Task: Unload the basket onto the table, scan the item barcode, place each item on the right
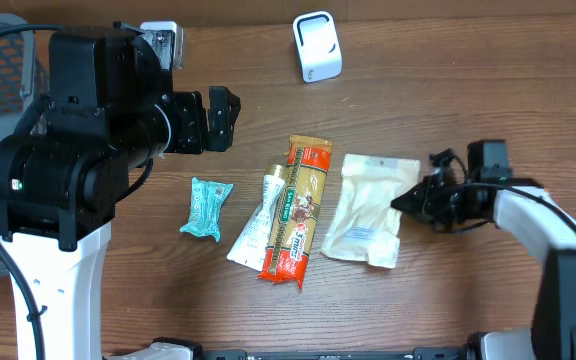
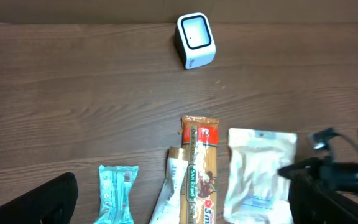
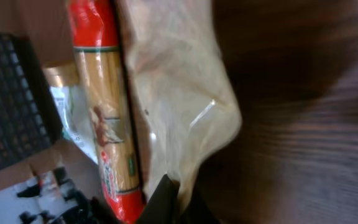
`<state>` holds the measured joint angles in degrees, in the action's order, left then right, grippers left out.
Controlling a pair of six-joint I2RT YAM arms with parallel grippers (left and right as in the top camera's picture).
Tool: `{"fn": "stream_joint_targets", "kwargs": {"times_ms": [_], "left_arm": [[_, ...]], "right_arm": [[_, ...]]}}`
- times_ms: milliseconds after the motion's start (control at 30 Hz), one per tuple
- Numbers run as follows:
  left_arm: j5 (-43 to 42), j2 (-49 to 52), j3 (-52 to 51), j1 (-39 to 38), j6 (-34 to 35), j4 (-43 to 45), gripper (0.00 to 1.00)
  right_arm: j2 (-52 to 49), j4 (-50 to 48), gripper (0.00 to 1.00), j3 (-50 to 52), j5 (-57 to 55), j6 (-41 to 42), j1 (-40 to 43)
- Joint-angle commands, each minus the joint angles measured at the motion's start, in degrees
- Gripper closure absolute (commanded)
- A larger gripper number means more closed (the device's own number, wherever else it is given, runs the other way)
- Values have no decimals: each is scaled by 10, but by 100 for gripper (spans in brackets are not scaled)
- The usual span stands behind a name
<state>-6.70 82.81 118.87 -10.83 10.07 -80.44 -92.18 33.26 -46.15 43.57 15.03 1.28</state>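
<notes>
Left gripper (image 1: 218,118): over left part of table (image 1: 468,90), jaws spread wide, empty. Nearer front edge, in a row: teal packet (image 1: 206,208), white tube (image 1: 261,222), red-and-gold pasta pack (image 1: 299,212), tube touching pack. White scanner (image 1: 317,46): near far edge, well apart. Cream pouch (image 1: 371,208): flat, just right of pasta pack. Right gripper (image 1: 404,203): at pouch's right edge, jaws closed tight, pinching that edge.

The left arm fills the left of the overhead frame, its wrist tilted down and pointing right, and the left gripper (image 1: 230,117) hangs with jaws spread wide. The right arm reaches in from the lower right, with the right gripper (image 1: 404,203) low and pinched closed on the edge of the cream pouch (image 1: 368,205).
</notes>
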Motion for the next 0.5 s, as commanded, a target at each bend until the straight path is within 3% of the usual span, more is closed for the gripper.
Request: {"fn": "stream_joint_targets", "kwargs": {"times_ms": [0,167,267,467], "left_arm": [[-4,1,4,0,-13,1,0],[-4,1,4,0,-13,1,0],[-4,1,4,0,-13,1,0],[-4,1,4,0,-13,1,0]], "right_arm": [[93,92,96,-77,-170,11,-26],[144,269,96,-168,-455,98,-108],[134,366,96,-214,-569,157,-168],[50,450,96,-249,-622,206,-234]]}}
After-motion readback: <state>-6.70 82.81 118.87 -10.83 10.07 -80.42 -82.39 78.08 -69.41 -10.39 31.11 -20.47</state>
